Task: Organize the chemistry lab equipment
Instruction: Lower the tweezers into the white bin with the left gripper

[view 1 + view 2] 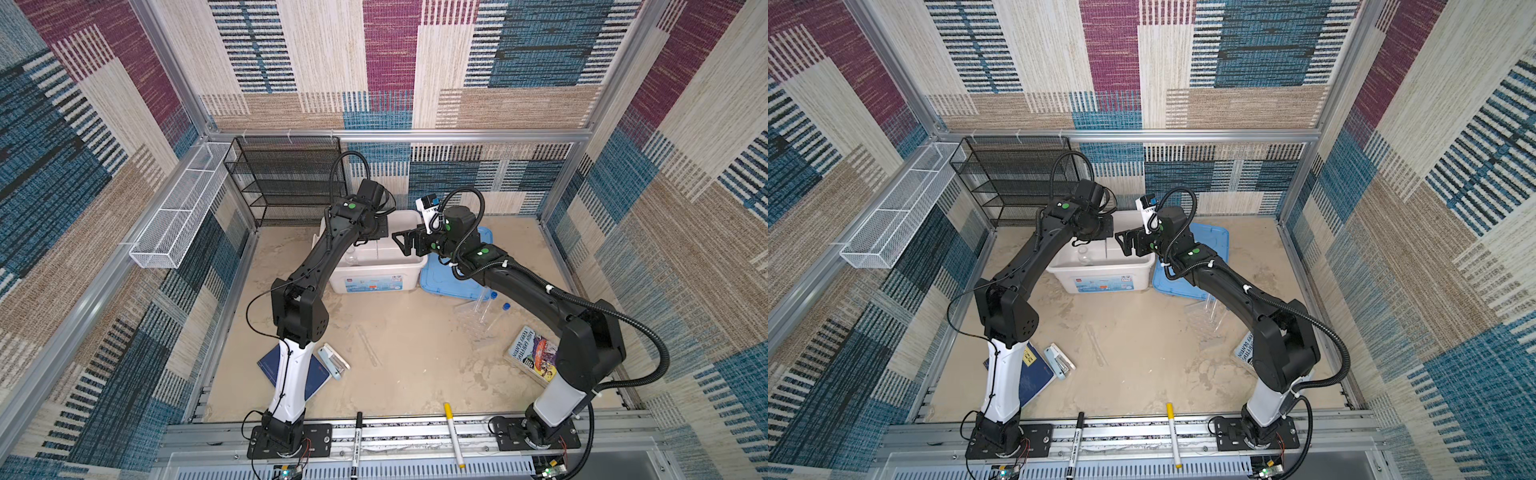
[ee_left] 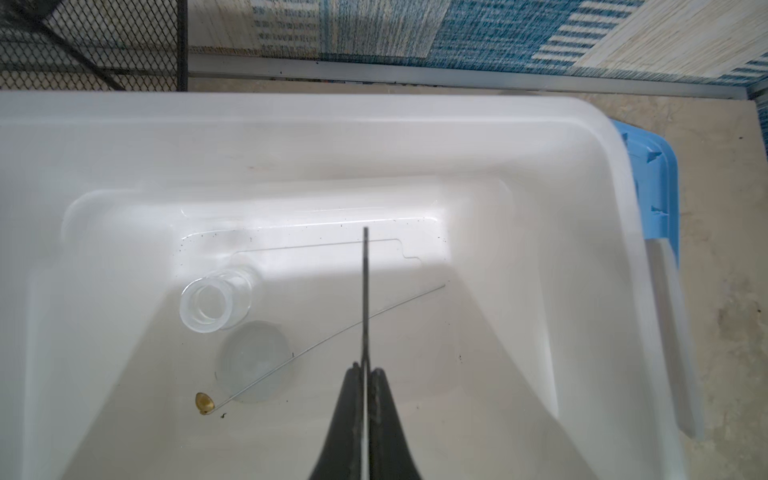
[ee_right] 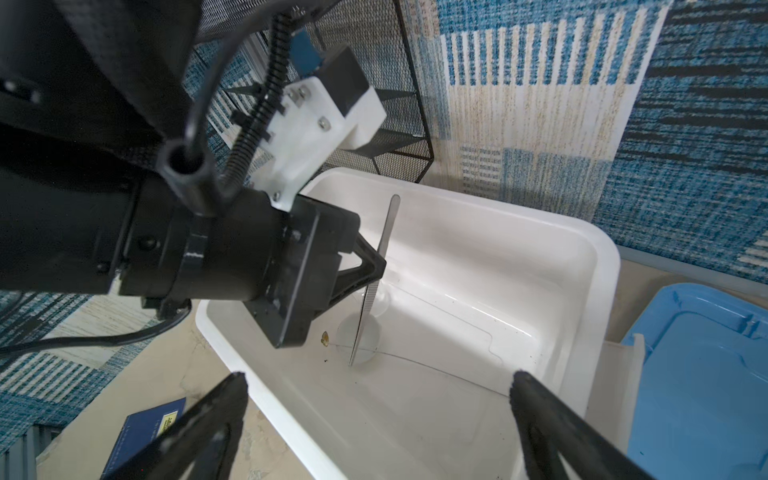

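- Left gripper [image 3: 376, 266]: jaws clamped tight on the metal tweezers [image 3: 388, 224], which hang near-upright, tips down, inside the white bin [image 3: 540, 224], near the small white dish [image 2: 255, 357]. Whether the tips touch the floor cannot be told.
- Right gripper [image 1: 402, 244]: jaws spread wide, holding nothing, hovering at the bin's rim.
- In the bin: small glass beaker [image 2: 214, 303] standing upright, the dish, long thin spoon [image 2: 324, 339].
- On the table: test tubes [image 1: 488, 309] at the clear plastic rack [image 1: 469, 322]; glass rod [image 1: 368, 345].
- Risk 1: releasing upright may drive the pointed tips onto the dish or beaker.
- Risk 2: the tweezers may topple and lean against the wall.
- Risk 3: the 2 grippers sit near each other; a careless retreat could cause contact.
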{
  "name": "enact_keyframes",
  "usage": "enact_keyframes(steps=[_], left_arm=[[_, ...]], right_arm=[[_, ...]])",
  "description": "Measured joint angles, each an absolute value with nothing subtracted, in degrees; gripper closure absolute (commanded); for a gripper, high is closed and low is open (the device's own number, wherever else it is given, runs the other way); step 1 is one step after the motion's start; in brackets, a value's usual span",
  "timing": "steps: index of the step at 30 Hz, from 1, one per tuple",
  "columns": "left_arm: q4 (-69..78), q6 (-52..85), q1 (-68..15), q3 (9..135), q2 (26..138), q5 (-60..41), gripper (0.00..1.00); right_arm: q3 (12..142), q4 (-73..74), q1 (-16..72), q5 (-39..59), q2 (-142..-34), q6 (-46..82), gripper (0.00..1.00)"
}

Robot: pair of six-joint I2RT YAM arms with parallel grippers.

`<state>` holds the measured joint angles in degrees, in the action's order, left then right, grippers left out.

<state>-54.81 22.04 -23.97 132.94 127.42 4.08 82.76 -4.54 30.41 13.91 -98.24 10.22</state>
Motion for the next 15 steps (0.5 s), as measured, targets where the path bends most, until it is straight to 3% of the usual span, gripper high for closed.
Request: enact_keyframes(steps=[15], left_arm=[[-54.39, 21.30, -22.68, 134.13, 135.13, 1.19, 1.00]], right_arm=[[85.80, -5.63, 30.41, 15.46, -103.04, 6.11, 0.01]])
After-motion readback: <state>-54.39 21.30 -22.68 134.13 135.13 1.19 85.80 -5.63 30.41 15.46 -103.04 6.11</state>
